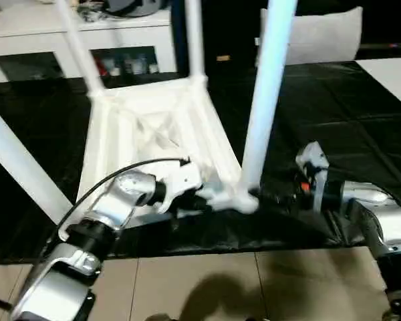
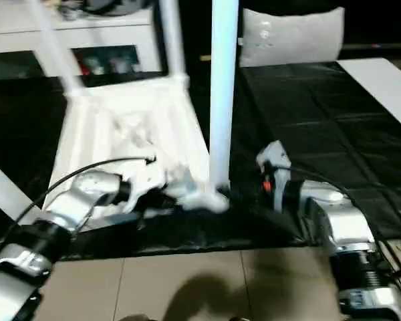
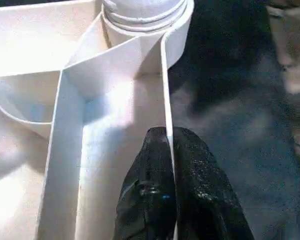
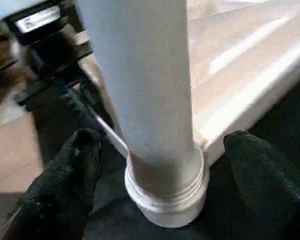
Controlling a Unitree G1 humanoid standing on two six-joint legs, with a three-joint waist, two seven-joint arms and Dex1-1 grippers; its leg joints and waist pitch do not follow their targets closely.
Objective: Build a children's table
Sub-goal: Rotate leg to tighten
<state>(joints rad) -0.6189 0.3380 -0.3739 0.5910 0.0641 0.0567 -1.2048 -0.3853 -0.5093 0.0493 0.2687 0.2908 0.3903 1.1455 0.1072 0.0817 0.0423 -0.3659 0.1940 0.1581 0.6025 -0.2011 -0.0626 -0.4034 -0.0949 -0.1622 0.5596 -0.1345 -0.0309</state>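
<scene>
White plastic, all of it: the children's table lies top-down on the black-covered work table, ribbed underside facing up, its near edge at the work table's front. Legs stand up out of the corner sockets; at least three show, and a fourth slants off at the left edge, seating not clear.

Tabletop reads as stiff but thin-walled, light for its bulk, likely to slide on the black cover if pushed sideways. Ribs and rim are narrow blades: good to pinch, easy to flex or crack if levered.

Near leg, a smooth tapered tube, stands in the near corner socket. Slick and hollow, probably light; long enough that a knock up high would lever hard on the socket. Best hold is low, just above the collar.

Left gripper: both fingers pressed together on the thin rim wall, which runs away from the fingertips to the socket ahead. This pinch looks to be steadying the table.

Right gripper: fingers spread wide, one either side of the near leg at collar height, neither touching the tube. Leg sits between them, unheld.

Judgement: this leg is in its socket but not yet secured; next work is gripping it low to seat it home.
</scene>
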